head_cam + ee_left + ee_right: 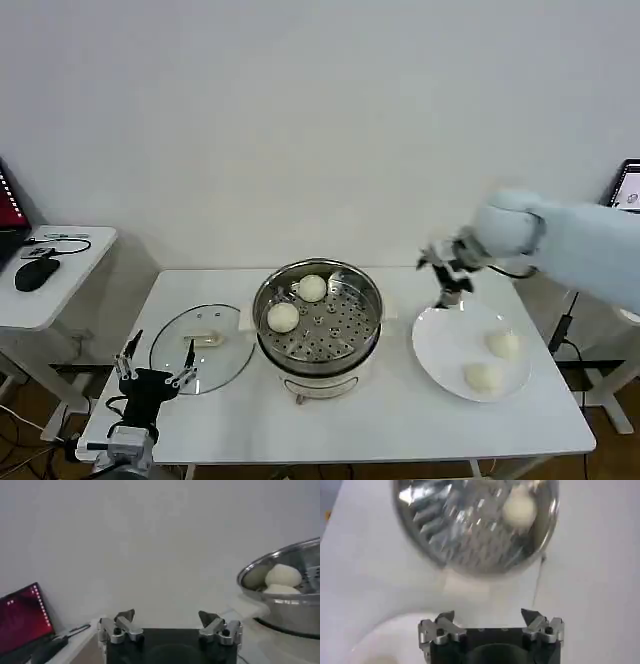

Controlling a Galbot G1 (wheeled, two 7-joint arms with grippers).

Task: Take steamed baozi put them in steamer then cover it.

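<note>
The steel steamer (318, 322) stands mid-table with two baozi (283, 317) (312, 288) on its perforated tray; the right wrist view shows the steamer (475, 522) and a baozi (519, 509) inside. Two more baozi (503, 344) (485, 376) lie on the white plate (440, 350). My right gripper (448, 283) hovers open and empty above the plate's far left edge, between steamer and plate. The glass cover (200, 347) lies flat left of the steamer. My left gripper (157, 361) is parked open at the table's front left corner; its wrist view shows the steamer (287, 595) to one side.
A side table (45, 285) with a mouse and a laptop (22, 617) stands to the left of the white work table (380, 420). Free tabletop lies in front of the steamer and plate.
</note>
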